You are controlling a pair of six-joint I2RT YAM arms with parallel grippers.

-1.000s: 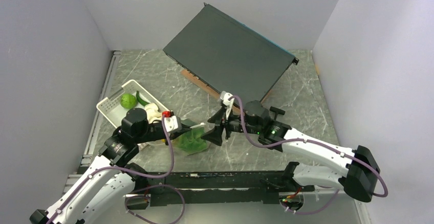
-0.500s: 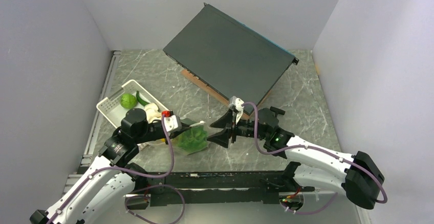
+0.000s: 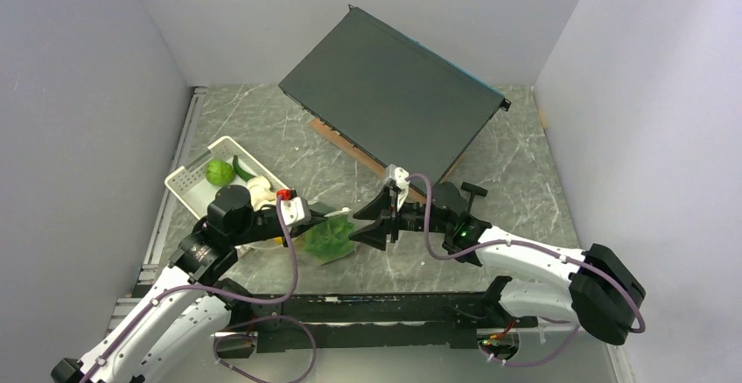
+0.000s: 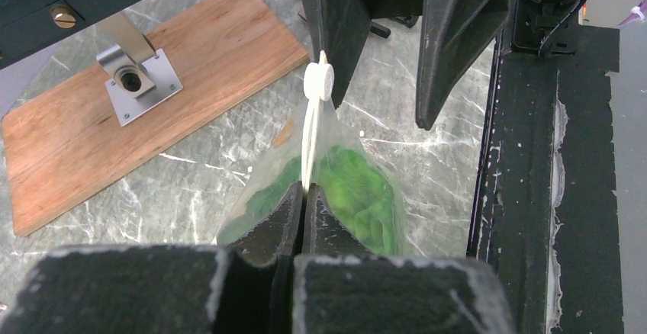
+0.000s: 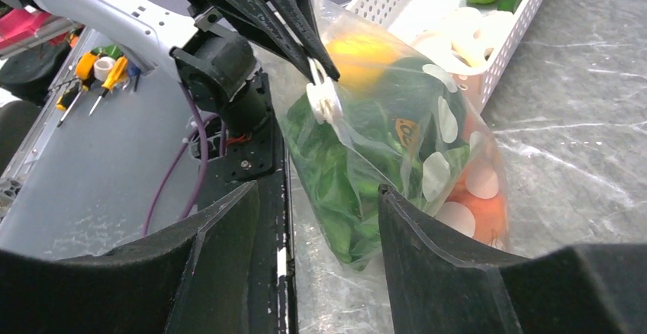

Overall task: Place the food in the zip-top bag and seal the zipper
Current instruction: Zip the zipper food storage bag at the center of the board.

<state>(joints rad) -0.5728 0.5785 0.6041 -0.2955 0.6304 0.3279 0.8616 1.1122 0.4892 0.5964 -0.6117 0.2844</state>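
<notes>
By the near edge of the counter (image 3: 525, 164), left of its middle, sits the bag (image 5: 397, 143), clear with white dots. Whether its bottom rests on the stone or hangs just above it cannot be told. The left claw (image 4: 304, 197) is clenched on the zipper (image 4: 309, 147), its two dark fingers pressed together on the whitish strip at the end nearest the left arm. From there the strip runs toward the right arm and ends at a round white slider (image 4: 319, 82). The right claw (image 5: 316, 187) faces the bag from the other side, partly open. One finger stands just behind the slider and the other is off to the side, toward the near edge. Whether the first finger touches the slider cannot be told. Inside the bag the lettuce (image 5: 332, 170) fills the side nearest the right claw. A lemon (image 5: 358, 50) shows high up behind it and an orange (image 5: 477, 212) lies low at the far end. Just beyond the bag, toward the left edge, a white basket (image 3: 179, 176) lies at an angle. It holds the mushrooms (image 3: 260, 192) at its end nearest the bag, then a green chili pepper (image 3: 242, 170) and a green fruit (image 3: 219, 172) side by side. Farther back, past the middle of the counter, lies a wooden board (image 3: 350, 149) with a metal bracket (image 4: 137, 82) fixed on it. A large dark panel (image 3: 394, 94) sits tilted over the board and reaches toward the far edge.
</notes>
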